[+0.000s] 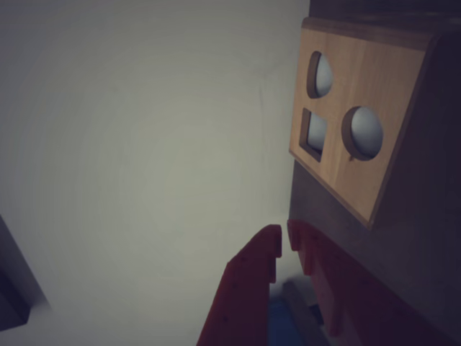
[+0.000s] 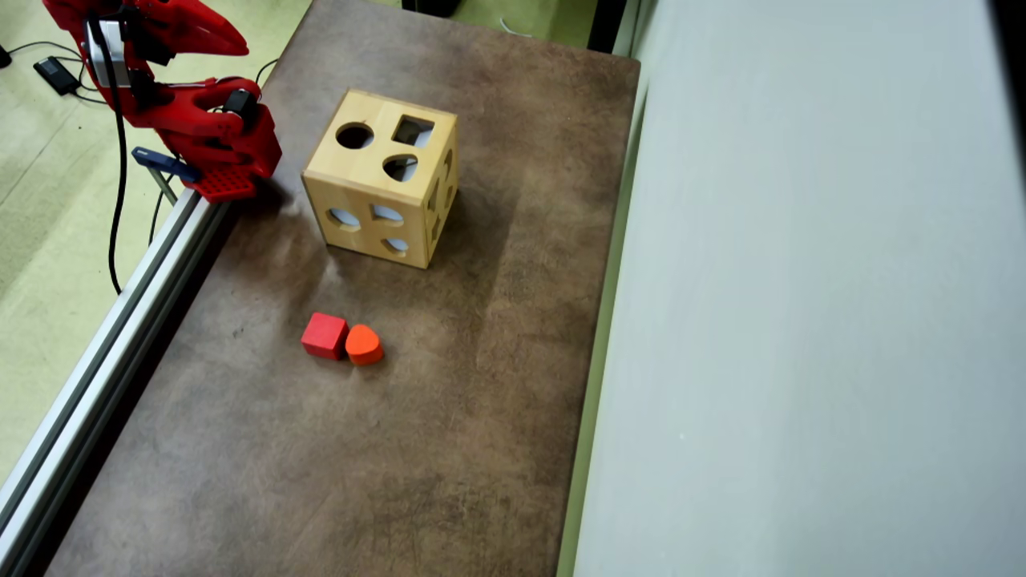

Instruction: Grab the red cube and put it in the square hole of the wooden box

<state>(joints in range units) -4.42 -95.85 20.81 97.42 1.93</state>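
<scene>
The gripper (image 1: 284, 241) is sitting with its two red fingers nearly touching, only a thin gap showing between the tips in the wrist view, and it is carrying nothing. In the overhead view the arm is folded up at the table's upper left corner, over the aluminium rail (image 2: 120, 320), and its fingertips cannot be made out there. The relation that matters for the coming move is the bearing of the red cube (image 2: 325, 335): it is lying well apart from the gripper, down-frame and somewhat to the right in the overhead view, flat on the brown table (image 2: 449, 449), with the wooden box (image 2: 381, 188) standing much nearer the arm and just up-frame of the straight path. The cube is sitting slightly rotated to the table edges, and the orange heart-like block (image 2: 365, 344) is touching its right side, so the jaws will likely need to close across the cube's two free faces rather than along the line joining the blocks. The cube is not showing in the wrist view, which is looking past the fingertips at the top face of the box. The square hole (image 2: 413, 131) is opening upward on the box top, beside a round cut-out and a heart-like one, nearer the gripper than the cube is.
</scene>
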